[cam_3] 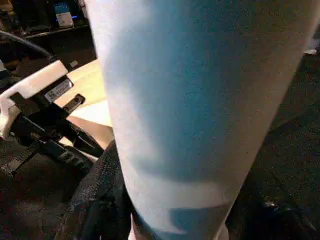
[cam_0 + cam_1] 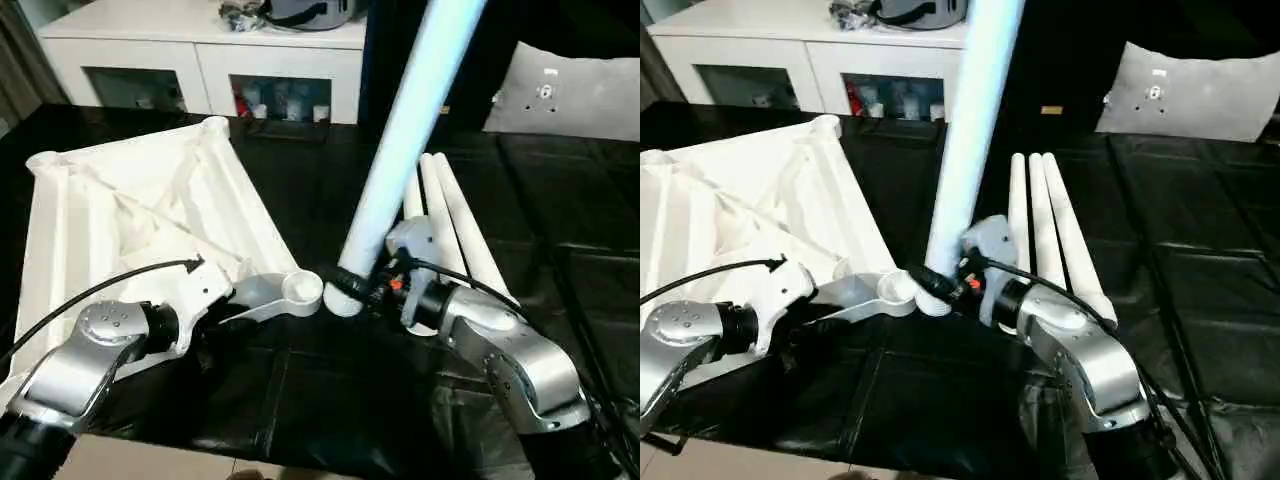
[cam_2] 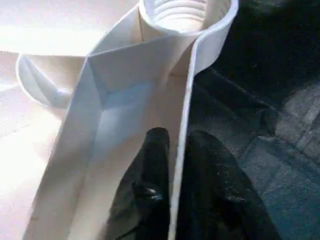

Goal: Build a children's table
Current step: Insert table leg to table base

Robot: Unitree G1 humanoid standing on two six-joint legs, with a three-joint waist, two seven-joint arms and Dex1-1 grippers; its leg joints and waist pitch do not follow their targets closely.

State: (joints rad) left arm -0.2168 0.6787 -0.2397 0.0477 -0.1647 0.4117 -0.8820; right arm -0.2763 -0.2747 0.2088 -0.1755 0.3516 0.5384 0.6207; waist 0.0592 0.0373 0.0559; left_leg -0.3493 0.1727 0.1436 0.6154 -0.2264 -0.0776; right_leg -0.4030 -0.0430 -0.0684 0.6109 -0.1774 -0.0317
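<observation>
The white table top (image 2: 130,210) lies upside down on the black mat, ribbed underside up. Its near corner socket (image 2: 301,290) points toward me, and its threaded inside (image 3: 182,10) shows in the left wrist view. My left gripper (image 3: 177,137) is shut on the thin rim wall just behind that socket, one finger on each side. My right gripper (image 2: 365,283) is shut on a white leg (image 2: 400,140) that stands tilted, its lower end held in the air just right of the socket. Three more legs (image 2: 450,225) lie side by side on the mat behind my right wrist.
A white cabinet (image 2: 200,60) with glass doors stands at the back, with a grey cushion (image 2: 570,95) to its right. The black mat (image 2: 330,400) ends close to me at a pale floor strip (image 2: 150,455).
</observation>
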